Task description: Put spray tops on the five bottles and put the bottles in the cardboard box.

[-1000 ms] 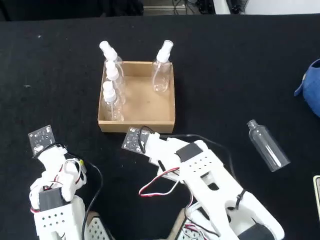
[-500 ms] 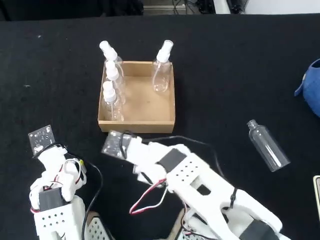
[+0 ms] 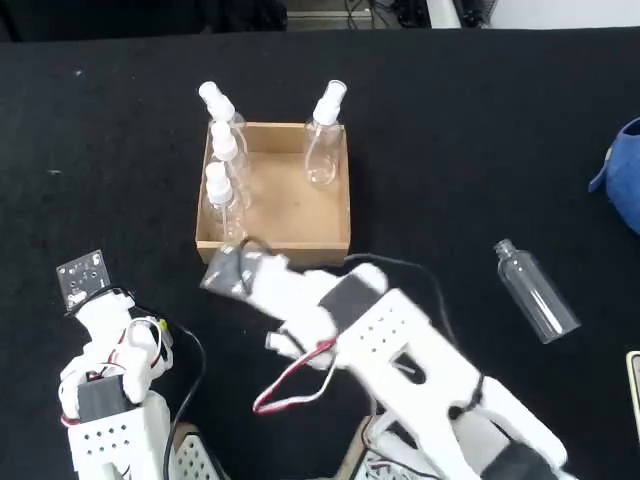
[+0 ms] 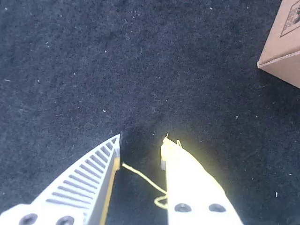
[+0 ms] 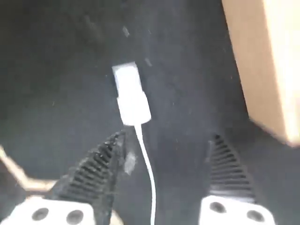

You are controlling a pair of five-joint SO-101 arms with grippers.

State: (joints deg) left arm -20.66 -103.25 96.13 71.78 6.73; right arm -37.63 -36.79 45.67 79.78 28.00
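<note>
Four bottles (image 3: 225, 190) in the box (image 3: 290, 215) — fifth bottle (image 3: 537, 292) lies right.

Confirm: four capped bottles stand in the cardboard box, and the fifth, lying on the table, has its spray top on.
Wrong on the top: the fifth bottle has a bare neck with no spray top, as the high view shows. The rest holds.

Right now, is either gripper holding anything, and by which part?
Nothing is held. The right gripper has jaws wide apart, a spray top lying loose before them; the left gripper is empty.
</note>
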